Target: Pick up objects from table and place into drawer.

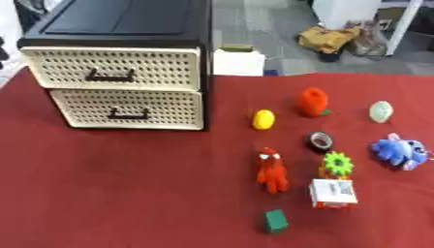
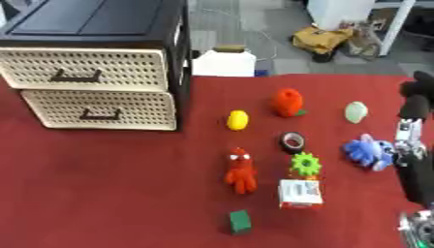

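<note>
Nearest to me lies the green block, small and stiff, probably light; I would pinch its flat sides. Behind it stand the red plush figure and the white box. Both drawers are closed. Only my right arm shows; its hand I cannot tell, the left is hidden

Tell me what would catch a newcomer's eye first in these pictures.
Likely the drawer unit at the far left of the red table, black with two cream perforated drawers, both closed. Next, the bright toys scattered to its right: a red figure, a yellow egg, a blue plush and a green gear. The right arm shows at the right edge of the right eye view.
</note>
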Action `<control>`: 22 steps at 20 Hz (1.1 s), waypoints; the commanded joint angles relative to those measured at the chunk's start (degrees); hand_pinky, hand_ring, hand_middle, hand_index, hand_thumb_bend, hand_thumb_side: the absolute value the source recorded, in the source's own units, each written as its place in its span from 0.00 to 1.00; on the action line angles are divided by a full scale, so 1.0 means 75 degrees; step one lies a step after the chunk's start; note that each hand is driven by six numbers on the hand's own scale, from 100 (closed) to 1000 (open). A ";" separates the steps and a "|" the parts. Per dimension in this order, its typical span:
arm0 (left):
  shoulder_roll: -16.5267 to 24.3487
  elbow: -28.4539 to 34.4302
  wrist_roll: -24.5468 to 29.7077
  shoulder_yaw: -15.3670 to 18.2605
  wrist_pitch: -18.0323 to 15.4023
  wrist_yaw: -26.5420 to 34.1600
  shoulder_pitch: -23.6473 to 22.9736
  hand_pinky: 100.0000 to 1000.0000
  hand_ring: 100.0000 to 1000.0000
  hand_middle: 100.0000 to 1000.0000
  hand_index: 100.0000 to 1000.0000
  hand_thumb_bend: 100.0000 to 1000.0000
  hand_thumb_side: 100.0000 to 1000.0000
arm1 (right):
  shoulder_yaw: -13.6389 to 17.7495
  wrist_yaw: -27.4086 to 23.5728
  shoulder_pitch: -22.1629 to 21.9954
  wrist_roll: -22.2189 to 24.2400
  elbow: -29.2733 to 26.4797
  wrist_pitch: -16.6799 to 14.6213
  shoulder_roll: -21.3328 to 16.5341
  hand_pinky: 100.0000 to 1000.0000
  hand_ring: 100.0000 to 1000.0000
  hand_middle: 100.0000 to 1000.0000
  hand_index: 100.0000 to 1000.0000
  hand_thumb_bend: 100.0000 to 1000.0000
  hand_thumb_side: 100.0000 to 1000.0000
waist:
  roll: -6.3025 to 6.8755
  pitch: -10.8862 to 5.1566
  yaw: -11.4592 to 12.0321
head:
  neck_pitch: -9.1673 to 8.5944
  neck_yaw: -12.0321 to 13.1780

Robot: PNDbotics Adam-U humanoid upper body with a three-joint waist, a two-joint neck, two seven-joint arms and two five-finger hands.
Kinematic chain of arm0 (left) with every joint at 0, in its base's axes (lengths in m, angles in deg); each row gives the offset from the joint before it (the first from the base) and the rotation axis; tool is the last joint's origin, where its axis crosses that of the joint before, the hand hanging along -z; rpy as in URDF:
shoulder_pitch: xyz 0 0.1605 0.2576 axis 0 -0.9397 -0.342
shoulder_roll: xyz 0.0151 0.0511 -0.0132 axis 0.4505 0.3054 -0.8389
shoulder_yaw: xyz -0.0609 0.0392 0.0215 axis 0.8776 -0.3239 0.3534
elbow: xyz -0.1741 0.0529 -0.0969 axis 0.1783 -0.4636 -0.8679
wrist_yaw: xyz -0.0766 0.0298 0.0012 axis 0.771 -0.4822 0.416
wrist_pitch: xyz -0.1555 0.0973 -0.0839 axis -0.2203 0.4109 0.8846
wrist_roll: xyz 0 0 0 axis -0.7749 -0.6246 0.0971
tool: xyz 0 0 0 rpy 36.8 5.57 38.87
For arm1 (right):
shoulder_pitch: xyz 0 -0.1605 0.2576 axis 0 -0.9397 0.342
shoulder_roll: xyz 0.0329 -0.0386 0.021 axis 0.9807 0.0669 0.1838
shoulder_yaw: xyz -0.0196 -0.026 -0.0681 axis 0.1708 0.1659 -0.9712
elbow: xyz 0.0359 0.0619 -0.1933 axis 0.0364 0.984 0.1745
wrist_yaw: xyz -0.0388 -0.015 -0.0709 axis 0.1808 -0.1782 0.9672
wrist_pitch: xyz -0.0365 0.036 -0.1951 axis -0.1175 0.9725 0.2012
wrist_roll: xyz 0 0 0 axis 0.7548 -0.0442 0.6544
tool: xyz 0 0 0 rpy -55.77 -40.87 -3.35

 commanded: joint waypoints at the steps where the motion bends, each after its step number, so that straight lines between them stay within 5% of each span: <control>1: 0.0748 -0.0062 0.0316 -0.0430 0.0330 -0.0349 0.0299 0.02 0.09 0.16 0.89 0.00 0.97 | 0.0040 0.0016 0.0029 -0.0001 -0.0123 0.0029 -0.0230 0.67 0.66 0.61 0.80 0.00 0.86 | 0.0022 -0.0175 0.0010 | 0.0047 -0.0044; 4: 0.1250 -0.0221 0.0625 -0.0830 0.0638 -0.0657 0.0532 0.00 0.00 0.07 0.91 0.00 0.98 | 0.0031 0.0008 0.0021 0.0006 -0.0123 0.0029 -0.0249 0.67 0.66 0.61 0.80 0.00 0.86 | 0.0045 -0.0193 0.0001 | 0.0053 -0.0042; 10: 0.2206 -0.0349 0.1214 -0.1493 0.1227 -0.1246 0.0929 0.00 0.00 0.00 0.92 0.00 1.00 | 0.0003 -0.0017 0.0015 0.0031 -0.0123 0.0014 -0.0263 0.67 0.66 0.61 0.80 0.00 0.86 | 0.0037 -0.0215 -0.0072 | 0.0095 0.0049; 17: 0.3041 0.0059 0.1999 -0.1367 0.1976 -0.1048 0.1274 0.00 0.00 0.00 0.79 0.07 1.00 | -0.0051 -0.0089 0.0038 0.0095 -0.0123 -0.0043 -0.0243 0.67 0.67 0.61 0.80 0.00 0.86 | -0.0056 -0.0243 -0.0214 | 0.0178 0.0316; 22: 0.3134 -0.0008 0.2593 -0.1623 0.2170 -0.0544 0.1635 0.00 0.00 0.00 0.79 0.00 1.00 | -0.0070 -0.0103 0.0022 0.0120 -0.0123 -0.0061 -0.0260 0.67 0.67 0.61 0.80 0.00 0.86 | -0.0074 -0.0263 -0.0214 | 0.0157 0.0356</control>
